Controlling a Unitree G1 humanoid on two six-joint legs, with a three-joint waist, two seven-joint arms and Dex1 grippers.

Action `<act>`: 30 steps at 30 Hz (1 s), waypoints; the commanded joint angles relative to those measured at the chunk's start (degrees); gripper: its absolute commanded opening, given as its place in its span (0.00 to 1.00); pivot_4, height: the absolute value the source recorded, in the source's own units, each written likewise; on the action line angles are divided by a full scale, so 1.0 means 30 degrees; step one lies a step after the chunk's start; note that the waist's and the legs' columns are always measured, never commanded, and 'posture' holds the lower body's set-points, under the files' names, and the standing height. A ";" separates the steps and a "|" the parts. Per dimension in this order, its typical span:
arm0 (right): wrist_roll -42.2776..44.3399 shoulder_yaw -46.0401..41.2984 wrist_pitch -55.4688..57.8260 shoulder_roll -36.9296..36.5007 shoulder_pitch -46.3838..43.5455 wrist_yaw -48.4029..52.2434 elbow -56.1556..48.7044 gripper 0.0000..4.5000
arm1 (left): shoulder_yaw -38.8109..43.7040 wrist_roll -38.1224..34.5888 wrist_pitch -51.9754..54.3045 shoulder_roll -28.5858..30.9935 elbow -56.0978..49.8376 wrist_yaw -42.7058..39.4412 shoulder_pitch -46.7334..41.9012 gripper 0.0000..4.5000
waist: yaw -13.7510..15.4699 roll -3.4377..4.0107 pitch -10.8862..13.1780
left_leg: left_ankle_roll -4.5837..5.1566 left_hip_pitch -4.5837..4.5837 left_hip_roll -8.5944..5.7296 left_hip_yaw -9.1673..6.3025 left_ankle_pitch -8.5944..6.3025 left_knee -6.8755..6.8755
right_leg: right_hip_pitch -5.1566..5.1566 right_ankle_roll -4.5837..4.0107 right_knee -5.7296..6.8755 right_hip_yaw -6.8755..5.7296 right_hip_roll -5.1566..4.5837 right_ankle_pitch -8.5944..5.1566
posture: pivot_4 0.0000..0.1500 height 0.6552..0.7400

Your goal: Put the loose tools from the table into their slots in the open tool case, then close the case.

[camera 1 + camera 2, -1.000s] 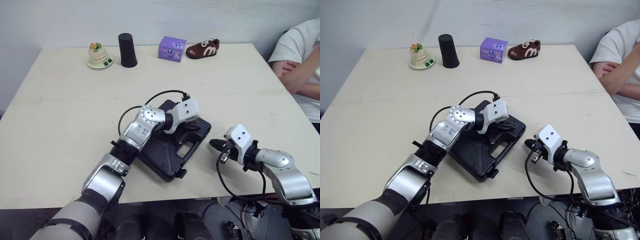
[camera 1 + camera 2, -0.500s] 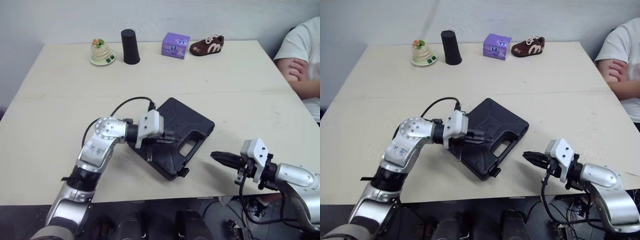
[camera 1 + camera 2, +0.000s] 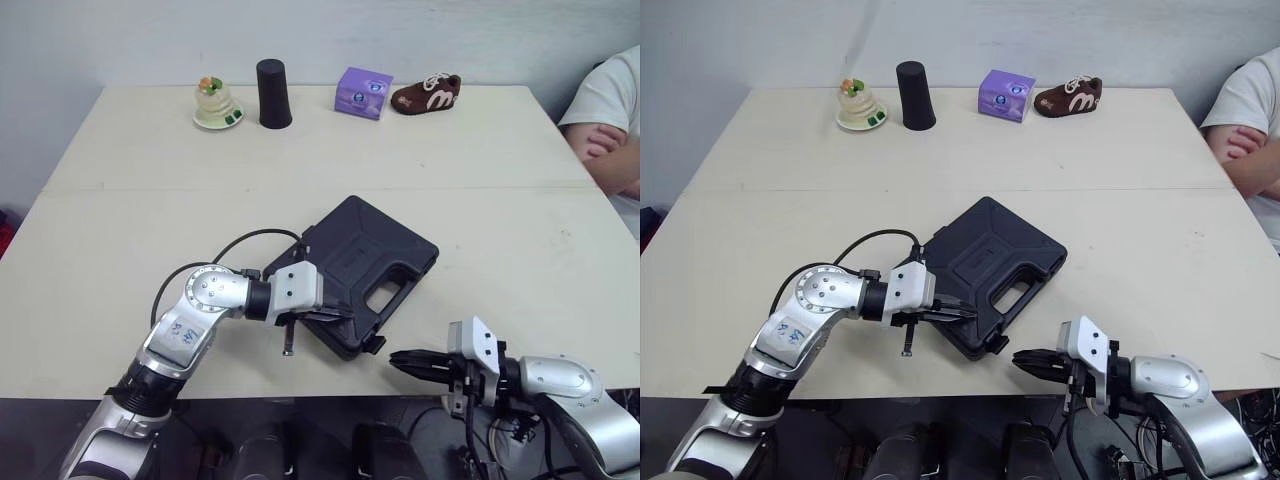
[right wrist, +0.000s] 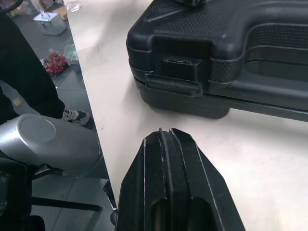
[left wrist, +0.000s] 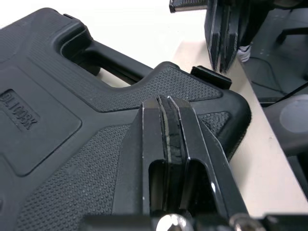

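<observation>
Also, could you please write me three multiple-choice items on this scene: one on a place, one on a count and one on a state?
1. Where is the purple box?
A. On the floor.
B. Between the black cup and the brown shoe.
C. In the person's hand.

2. How many things stand along the far edge of the table?
A. Two.
B. Six.
C. Four.

3. The tool case is:
A. closed and lying flat.
B. open with its lid upright.
C. standing on its edge.

Answers:
1 B: the box sits in the row between the cup and the shoe.
2 C: an ornament on a plate, the cup, the box and the shoe.
3 A: the right wrist view shows the lid down on the base.
</observation>
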 commanded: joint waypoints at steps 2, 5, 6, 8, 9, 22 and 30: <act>-0.0284 0.0870 -0.0102 0.0412 -0.0561 -0.0388 -0.0178 0.00 | -0.1080 0.0714 0.0578 0.0508 0.0200 -0.0042 0.0497 0.00 | 0.0094 0.0001 -0.0002 | -0.0001 0.0013 -0.0002 0.0001 0.0001 0.0004 | 0.0010 0.0000 0.0008 -0.0001 0.0003 0.0000 | 1.00 1.00; -0.0462 0.1443 -0.0033 0.0755 -0.1298 -0.0691 0.0079 0.00 | -0.1987 0.1207 0.0103 0.1253 0.0587 -0.0745 0.0862 0.00 | 0.0066 -0.0016 -0.0014 | -0.0003 0.0030 0.0002 0.0010 0.0002 0.0002 | 0.0013 -0.0001 0.0014 -0.0002 0.0005 -0.0001 | 1.00 1.00; -0.0447 0.1548 -0.0002 0.0837 -0.1469 -0.0746 0.0106 0.00 | -0.2254 0.1350 0.0009 0.1245 0.0795 -0.0607 0.0976 0.00 | 0.0058 0.0004 -0.0028 | -0.0011 0.0053 0.0009 0.0020 0.0000 -0.0003 | 0.0025 -0.0004 0.0015 -0.0004 0.0004 -0.0002 | 1.00 1.00; -0.0412 0.1664 0.0028 0.0912 -0.1666 -0.0836 0.0115 0.00 | -0.2769 0.1866 -0.0375 0.1350 0.1194 -0.0409 0.1086 0.00 | 0.0084 0.0022 -0.0045 | -0.0014 0.0084 0.0005 0.0024 -0.0003 -0.0018 | 0.0044 -0.0013 0.0015 -0.0001 0.0002 -0.0007 | 1.00 1.00; -0.0395 0.1723 0.0040 0.0918 -0.1743 -0.0856 0.0106 0.00 | -0.2999 0.2112 -0.0586 0.1485 0.1373 -0.0482 0.1159 0.00 | 0.0108 0.0021 -0.0057 | -0.0017 0.0093 0.0008 0.0023 -0.0005 -0.0019 | 0.0050 -0.0018 0.0014 0.0001 0.0000 -0.0010 | 1.00 1.00; 0.0145 0.1782 0.0632 0.1468 -0.2545 -0.1304 -0.0461 0.00 | -0.3771 0.3039 -0.0096 0.1168 0.2385 0.0500 0.1322 0.00 | 0.0157 0.0045 -0.0328 | 0.0066 0.0193 0.0041 -0.0007 -0.0071 -0.0013 | 0.0181 -0.0032 -0.0007 0.0016 -0.0063 -0.0013 | 1.00 1.00; 0.0420 0.1695 0.1007 0.1750 -0.3809 -0.1208 -0.0055 0.00 | -0.3960 0.3226 0.0367 0.1296 0.2323 0.0652 0.1516 0.00 | 0.0041 0.0047 -0.0351 | 0.0048 0.0204 0.0081 -0.0007 -0.0068 -0.0014 | 0.0179 -0.0064 -0.0001 0.0014 -0.0027 -0.0010 | 1.00 1.00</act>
